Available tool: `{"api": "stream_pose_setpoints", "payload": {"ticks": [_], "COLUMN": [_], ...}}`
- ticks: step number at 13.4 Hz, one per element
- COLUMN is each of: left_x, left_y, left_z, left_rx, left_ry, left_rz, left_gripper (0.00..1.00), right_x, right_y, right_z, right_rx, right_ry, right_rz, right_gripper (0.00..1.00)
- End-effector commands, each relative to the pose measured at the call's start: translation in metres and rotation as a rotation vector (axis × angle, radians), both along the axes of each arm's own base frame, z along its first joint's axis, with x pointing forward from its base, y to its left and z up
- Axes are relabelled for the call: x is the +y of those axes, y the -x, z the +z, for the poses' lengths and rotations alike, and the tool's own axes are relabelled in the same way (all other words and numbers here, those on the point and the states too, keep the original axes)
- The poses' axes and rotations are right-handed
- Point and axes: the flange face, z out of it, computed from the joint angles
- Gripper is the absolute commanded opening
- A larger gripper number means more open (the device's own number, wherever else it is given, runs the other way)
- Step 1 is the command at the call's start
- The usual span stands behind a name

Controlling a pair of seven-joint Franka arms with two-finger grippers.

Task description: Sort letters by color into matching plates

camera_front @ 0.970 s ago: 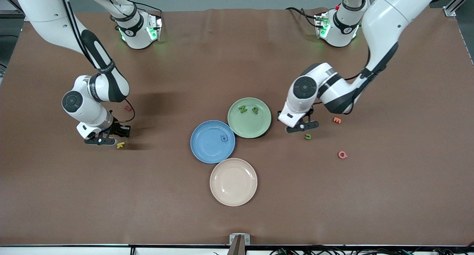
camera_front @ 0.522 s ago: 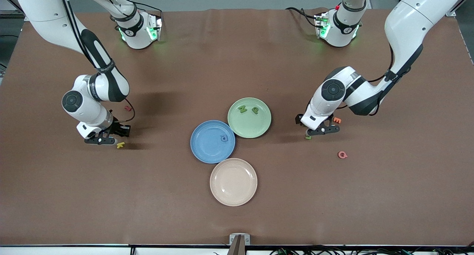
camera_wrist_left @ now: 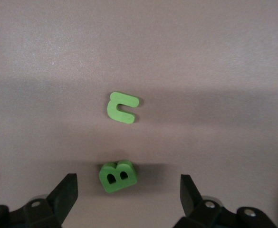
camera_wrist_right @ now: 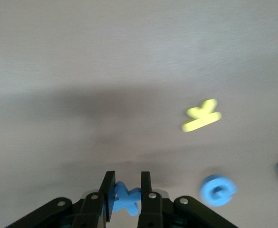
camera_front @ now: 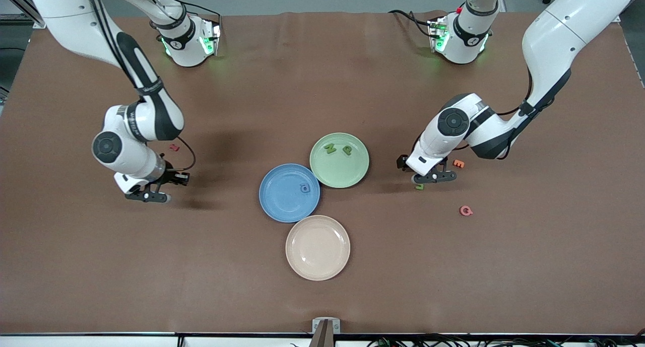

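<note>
The pale green plate (camera_front: 339,173) holds two green letters (camera_front: 330,148). The blue plate (camera_front: 282,198) beside it holds one blue letter (camera_front: 304,188). My left gripper (camera_front: 432,178) is open, low over the table beside the green plate, toward the left arm's end. In the left wrist view a green B (camera_wrist_left: 118,176) lies between its fingers (camera_wrist_left: 67,192), and a green curved letter (camera_wrist_left: 123,107) lies just past it. One green letter (camera_front: 419,186) peeks out under the hand. My right gripper (camera_front: 148,196) (camera_wrist_right: 128,190) is shut on a blue X (camera_wrist_right: 126,198) just above the table.
A beige plate (camera_front: 317,266) lies nearer the camera than the blue one. An orange letter (camera_front: 458,163) and a pink letter (camera_front: 466,210) lie near the left gripper. A red letter (camera_front: 174,147), a yellow letter (camera_wrist_right: 201,115) and two loose blue letters (camera_wrist_right: 217,190) lie near the right gripper.
My left gripper moved from beside the green plate toward the left arm's end and stopped over the green letters. My right gripper shifted slightly toward the plates, now covering the yellow letter.
</note>
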Motion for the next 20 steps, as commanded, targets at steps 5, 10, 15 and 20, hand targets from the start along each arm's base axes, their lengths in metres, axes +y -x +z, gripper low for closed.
{"api": "stream_pose_setpoints", "payload": {"ticks": [5,10,15,20], "left_x": [0.004,0.01,0.012,0.011], "left_y": [0.0,0.002,0.003,0.002], "left_z": [-0.01,-0.016,-0.019,-0.019], "left_rx": [-0.015,-0.001,0.004,-0.005], "left_ry": [0.02,0.015,0.012,0.009], "left_rz": [-0.001,0.006,0.007,-0.004], "left_gripper": [0.75,0.71,0.55,0.34], "right_x": [0.17,0.268,0.327,0.337], "right_y": [-0.009,-0.015,-0.007,0.003], "right_z": [0.05,0.038,0.018,-0.003], "right_rx": [-0.05,-0.073,-0.082,-0.073], "right_ry": [-0.002,-0.025,-0.035,-0.011], "right_rz": [-0.226,-0.359,-0.428,-0.421], "right_gripper": [0.0,0.0,0.0,0.01]}}
